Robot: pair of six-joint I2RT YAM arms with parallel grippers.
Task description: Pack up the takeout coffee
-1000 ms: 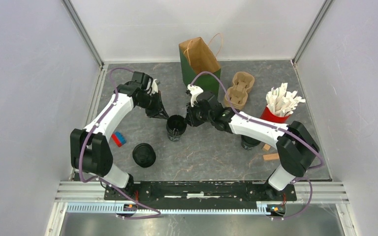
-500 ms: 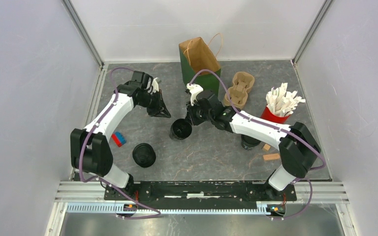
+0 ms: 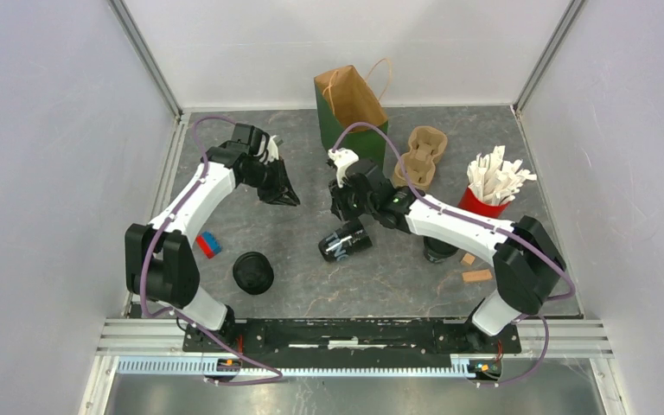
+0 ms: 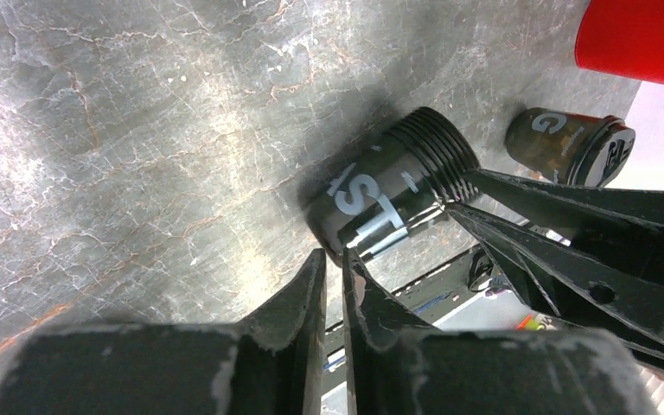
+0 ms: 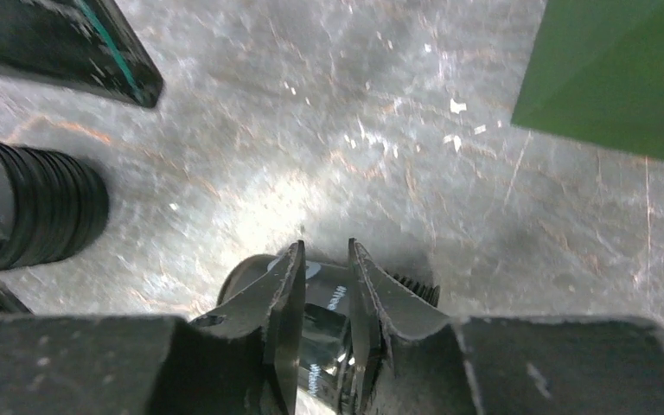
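cup of takeout coffee point(image 3: 346, 241), small, black and disposable, is lying on its side on the grey stone-patterned table point(image 3: 380, 285), near the middle, with its ridged end pointing toward the right gripper point(image 5: 324, 255). whether it is wearing a lid cannot be told. the right gripper's jaws are standing slightly parted and gripping nothing, their tips sitting just beside the ridged end. the left gripper point(image 4: 333, 264) is hanging well apart on the other side, its jaws showing only a narrow slit and also holding nothing.

the step in hand is judged to be righting and regrasping this cup. the round body is likely to roll, so the jaws should be opening wider than the body, closing across it near the ridged band, and standing it upright before any carrying; the left arm should be keeping clear.

a stack of black lids point(image 3: 253, 272) is standing upright nearer the left base, and a second black cup point(image 3: 439, 252) is sitting partly hidden under the right arm. the green paper bag point(image 3: 333, 130) is standing open at the far edge, showing no cup inside as far as can be seen. the tan moulded-pulp carrier point(image 3: 432, 134) is lying beside it with its wells unfilled. the red cup point(image 3: 475, 206) is holding white packets point(image 3: 497, 177).
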